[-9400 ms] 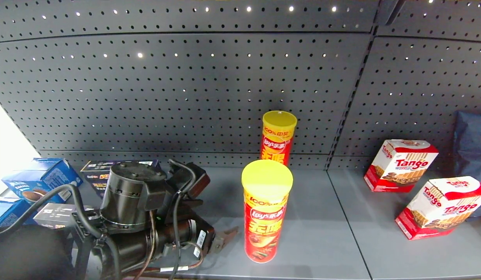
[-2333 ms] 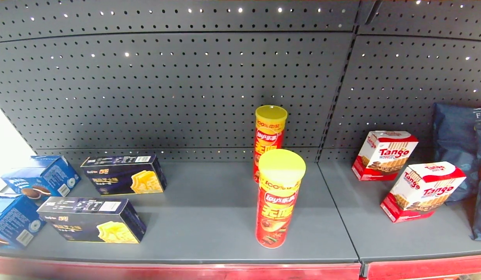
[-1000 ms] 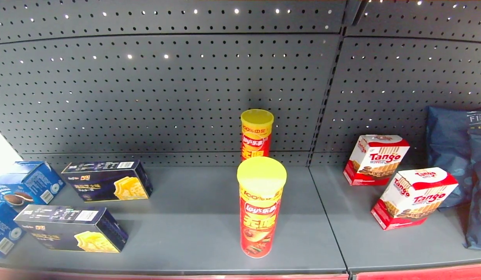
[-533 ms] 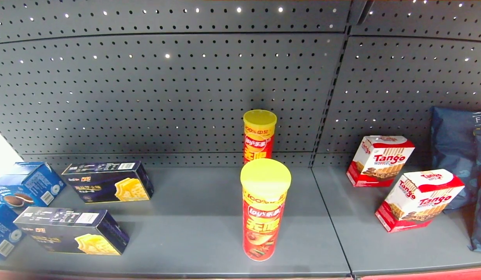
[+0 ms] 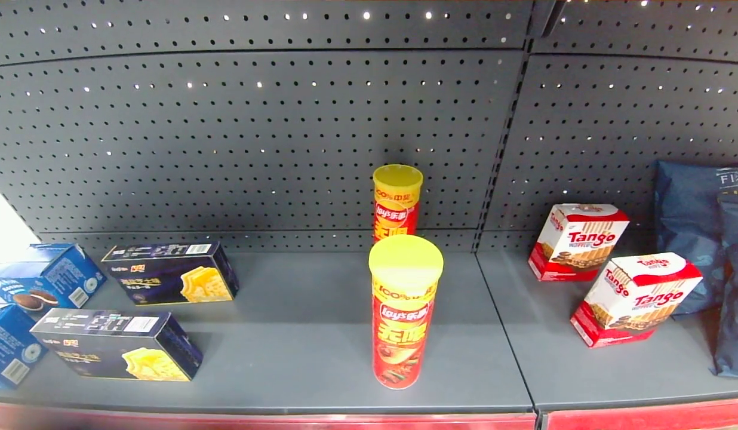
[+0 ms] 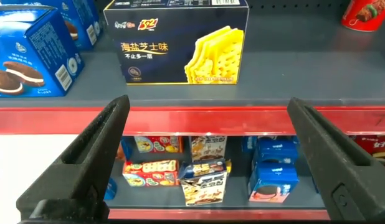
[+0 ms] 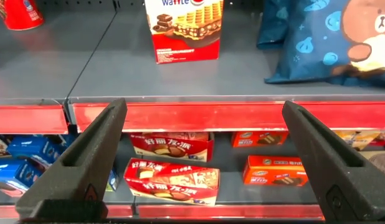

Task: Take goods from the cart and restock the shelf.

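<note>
While left gripper [image 6: 208, 163] and right gripper [image 7: 208, 160] hang spread, empty, a yellow-lidded red crisp tube [image 5: 403, 316] stands on the grey metal shelf [image 5: 297, 340], its twin [image 5: 396, 203] at twelve o'clock.

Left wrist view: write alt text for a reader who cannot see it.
The left gripper, wide open and empty, faces the red front edge of the shelf. On it just beyond lies a dark blue cracker box, with blue cookie boxes beside it; more snack boxes sit on the tier below.
</note>
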Robot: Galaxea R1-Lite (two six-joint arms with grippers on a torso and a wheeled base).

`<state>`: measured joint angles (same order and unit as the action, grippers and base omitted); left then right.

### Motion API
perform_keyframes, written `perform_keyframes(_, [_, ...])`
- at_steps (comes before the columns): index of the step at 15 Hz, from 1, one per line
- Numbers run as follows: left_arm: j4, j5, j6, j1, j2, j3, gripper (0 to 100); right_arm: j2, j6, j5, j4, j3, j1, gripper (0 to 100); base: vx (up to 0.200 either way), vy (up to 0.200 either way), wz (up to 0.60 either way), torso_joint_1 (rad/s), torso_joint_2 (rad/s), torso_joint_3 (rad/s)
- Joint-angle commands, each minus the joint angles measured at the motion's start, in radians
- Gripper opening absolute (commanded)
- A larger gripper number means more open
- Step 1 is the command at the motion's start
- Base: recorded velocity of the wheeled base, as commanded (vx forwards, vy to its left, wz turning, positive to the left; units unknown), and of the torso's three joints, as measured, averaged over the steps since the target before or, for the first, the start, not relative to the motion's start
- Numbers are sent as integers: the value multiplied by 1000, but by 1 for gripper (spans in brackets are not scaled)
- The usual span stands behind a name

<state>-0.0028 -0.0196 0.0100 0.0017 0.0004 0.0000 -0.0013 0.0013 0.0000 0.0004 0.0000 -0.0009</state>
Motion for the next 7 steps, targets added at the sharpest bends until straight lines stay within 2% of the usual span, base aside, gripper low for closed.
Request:
perform_keyframes(1, [0,0,1,0,0,0,100,1,0,0,0,0,-1,100,0,0,0,0,0,0])
perform_keyframes(7, [0,0,1,0,0,0,100,1,-3,0,1,0,1,100,0,0,0,0,0,0])
